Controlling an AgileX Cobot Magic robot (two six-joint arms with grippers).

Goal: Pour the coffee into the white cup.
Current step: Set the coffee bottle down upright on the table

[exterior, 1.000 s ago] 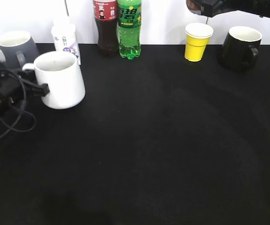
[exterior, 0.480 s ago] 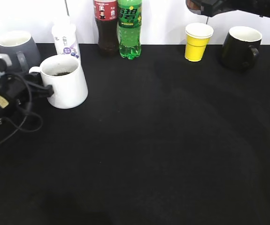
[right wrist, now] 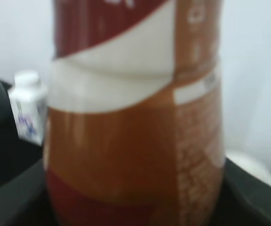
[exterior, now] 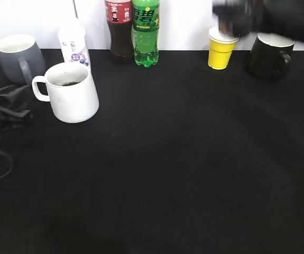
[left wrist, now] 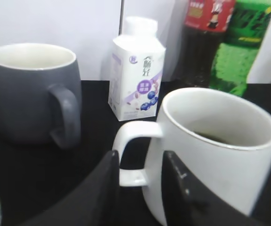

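In the exterior view we see the large plain white ceramic mug with a loop handle [exterior: 67, 93] standing upright on the black bench [exterior: 183, 159], handle turned left, with a little dark liquid showing in its bottom. Behind the white mug stands a small white carton with purple print [exterior: 73, 43], and left of the mug a grey mug [exterior: 15, 55]. Further right of it, along the back edge, stand a dark cola bottle with a red label [exterior: 119, 29] and a green soda bottle [exterior: 145, 32], then a yellow paper cup [exterior: 222, 47] and a black mug [exterior: 270, 53]. The left gripper [exterior: 6, 106] lies just left of the white mug's handle, apart from it. The right gripper [exterior: 236, 18] is a dark blur well to the right of the mug, above the yellow cup.

In the left wrist view the 2 jaws stand spread, 1 on either side of the white mug's handle, pinching nothing.

In the right wrist view the curvy bottle with the brown, red and white wrap [right wrist: 135, 117] fills the frame, upright; the jaws appear pinched on its base.

We judge the pour may be largely done. If more is wanted, we should bring the neck squarely over the mug's mouth, tilt slowly, and keep the left jaws from nudging the handle.
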